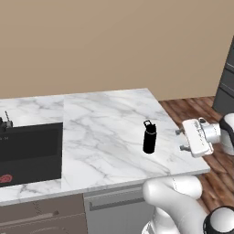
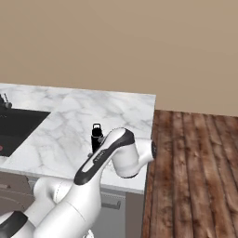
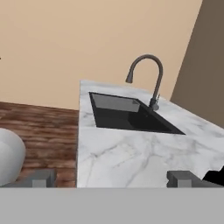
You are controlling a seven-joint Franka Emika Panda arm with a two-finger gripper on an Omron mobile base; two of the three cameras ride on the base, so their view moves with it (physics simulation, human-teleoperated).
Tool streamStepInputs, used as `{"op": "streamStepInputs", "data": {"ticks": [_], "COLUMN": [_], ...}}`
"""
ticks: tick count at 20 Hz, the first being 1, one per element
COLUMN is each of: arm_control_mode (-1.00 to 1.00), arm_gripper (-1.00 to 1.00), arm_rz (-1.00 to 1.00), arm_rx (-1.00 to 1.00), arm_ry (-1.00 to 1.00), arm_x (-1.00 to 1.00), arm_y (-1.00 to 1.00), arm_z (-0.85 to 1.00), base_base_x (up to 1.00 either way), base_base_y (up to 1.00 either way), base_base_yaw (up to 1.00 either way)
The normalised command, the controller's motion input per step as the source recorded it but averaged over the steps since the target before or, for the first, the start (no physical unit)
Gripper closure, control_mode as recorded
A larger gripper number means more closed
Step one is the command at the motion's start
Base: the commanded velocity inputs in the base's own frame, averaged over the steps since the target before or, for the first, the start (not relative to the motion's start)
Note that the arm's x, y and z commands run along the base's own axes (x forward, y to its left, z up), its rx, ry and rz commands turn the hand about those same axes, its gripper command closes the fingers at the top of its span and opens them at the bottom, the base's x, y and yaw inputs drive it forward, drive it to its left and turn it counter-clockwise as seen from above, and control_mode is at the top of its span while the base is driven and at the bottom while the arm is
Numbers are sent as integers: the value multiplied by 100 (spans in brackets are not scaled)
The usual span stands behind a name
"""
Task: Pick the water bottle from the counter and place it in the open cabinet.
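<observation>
The water bottle is small and black with a loop on its cap. It stands upright on the white marble counter, near the right front corner. My gripper hovers just right of the bottle, inside the counter's right edge, and points toward it. Its two fingers are spread, with nothing between them. In the right base view the bottle shows just behind my arm's forearm. In the hand view the gripper stands open over the counter edge, and a black sliver of the bottle sits at the lower right. The open cabinet is out of view.
A black sink is set into the counter's left part, and a curved dark faucet stands behind it. Wood floor lies to the right of the counter. A dark grey unit stands at the far right. A beige wall runs behind.
</observation>
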Motion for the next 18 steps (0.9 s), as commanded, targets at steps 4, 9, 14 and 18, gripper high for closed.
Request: {"op": "streamStepInputs", "data": {"ticks": [4,9,14,18], "arm_control_mode": [-100,-100,-100,-100], "arm_gripper": [-100,-100,-100,-100], "arm_rz": [-1,0,0,0], "arm_rx": [9,8,0,0], "arm_ry": [1,0,0,0], "arm_x": [6,10,11,10], "arm_y": [0,0,0,0], "arm_z": [0,-1,-9,-9], "base_base_x": [0,0,0,0], "base_base_y": [0,0,0,0], "base_base_yaw": [0,0,0,0]}}
